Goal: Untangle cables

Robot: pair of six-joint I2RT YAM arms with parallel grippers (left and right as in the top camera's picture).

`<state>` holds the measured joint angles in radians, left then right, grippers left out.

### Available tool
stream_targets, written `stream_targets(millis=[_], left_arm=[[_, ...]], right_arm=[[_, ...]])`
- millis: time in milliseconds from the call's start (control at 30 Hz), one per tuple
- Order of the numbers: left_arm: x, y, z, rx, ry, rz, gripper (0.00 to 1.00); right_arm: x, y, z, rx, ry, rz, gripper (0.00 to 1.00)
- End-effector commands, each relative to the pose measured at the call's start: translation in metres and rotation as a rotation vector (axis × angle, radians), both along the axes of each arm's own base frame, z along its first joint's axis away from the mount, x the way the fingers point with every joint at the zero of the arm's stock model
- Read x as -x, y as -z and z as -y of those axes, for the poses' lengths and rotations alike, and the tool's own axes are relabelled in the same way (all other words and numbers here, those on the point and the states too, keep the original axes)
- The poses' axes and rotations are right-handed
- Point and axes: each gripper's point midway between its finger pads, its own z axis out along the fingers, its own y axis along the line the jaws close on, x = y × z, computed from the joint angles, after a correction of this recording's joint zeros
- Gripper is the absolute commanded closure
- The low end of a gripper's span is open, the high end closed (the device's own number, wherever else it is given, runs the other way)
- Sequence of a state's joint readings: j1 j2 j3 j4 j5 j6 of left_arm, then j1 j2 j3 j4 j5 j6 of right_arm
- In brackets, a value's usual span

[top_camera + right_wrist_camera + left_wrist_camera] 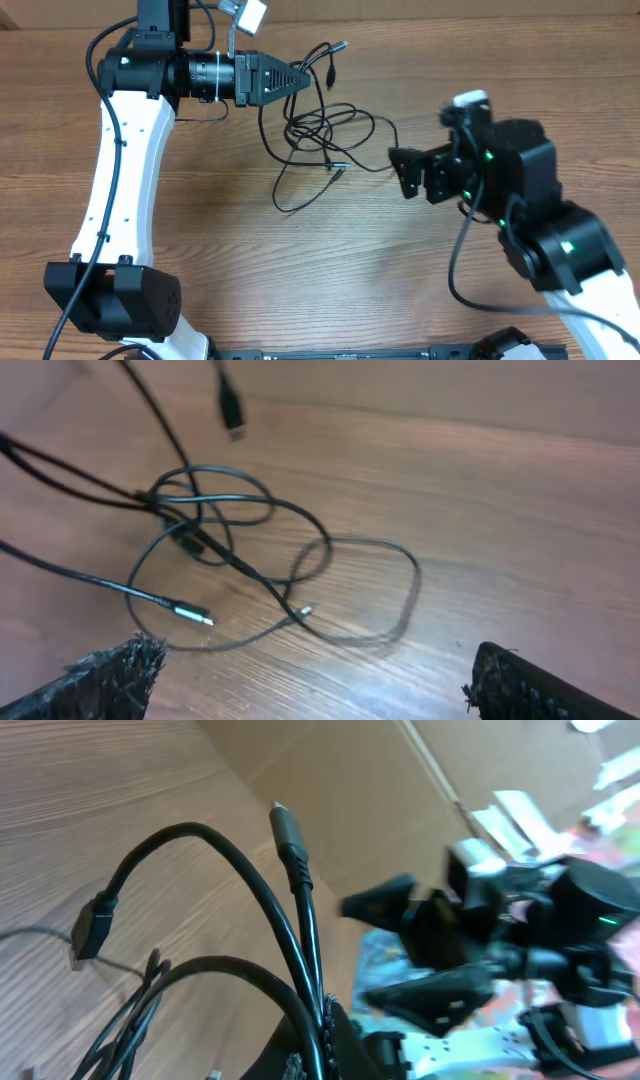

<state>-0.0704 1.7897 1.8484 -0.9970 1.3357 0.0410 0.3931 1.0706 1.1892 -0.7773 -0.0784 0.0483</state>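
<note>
Left jaws seemingly tight on cables (306, 920)

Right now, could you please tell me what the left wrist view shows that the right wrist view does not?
Only the left wrist view: the cables running into the shut left claw, and the right arm behind its open right claw. Only the right wrist view: the tangle hanging above the table, with a silver-tipped plug. Both: black cables, wooden table, the right claw's tips.
</note>
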Motion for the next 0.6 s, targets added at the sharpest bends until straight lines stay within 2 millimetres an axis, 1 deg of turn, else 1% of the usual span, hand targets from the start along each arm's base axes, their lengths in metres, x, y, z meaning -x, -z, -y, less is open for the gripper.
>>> stream_targets(millis=[0, 133, 200, 233, 367, 533, 567], left_arm=[[0.024, -0.036, 0.004, 0.112, 0.093, 0.083, 0.96], [0.029, -0.042, 0.004, 0.151, 0.122, 0.08, 0.96], [0.031, -0.044, 0.004, 0.163, 0.132, 0.078, 0.96], [0.032, -0.046, 0.004, 0.171, 0.137, 0.078, 0.96], [0.032, -0.046, 0.004, 0.173, 0.139, 0.078, 0.96], [0.035, -0.049, 0.004, 0.189, 0.151, 0.077, 0.96], [0.035, -0.049, 0.004, 0.189, 0.151, 0.077, 0.96]], right_arm=[[-0.007, 0.001, -0.019, 0.049, -0.153, 0.049, 0.0], [-0.018, 0.007, -0.036, 0.045, -0.234, 0.065, 0.03], [-0.022, 0.009, -0.043, 0.029, -0.26, 0.062, 0.04], [-0.024, 0.011, -0.047, 0.018, -0.275, 0.06, 0.06], [-0.028, 0.015, -0.061, -0.022, -0.332, 0.051, 0.07], [-0.033, 0.019, -0.066, -0.03, -0.346, 0.047, 0.14], [-0.035, 0.019, -0.066, -0.028, -0.348, 0.053, 0.17]])
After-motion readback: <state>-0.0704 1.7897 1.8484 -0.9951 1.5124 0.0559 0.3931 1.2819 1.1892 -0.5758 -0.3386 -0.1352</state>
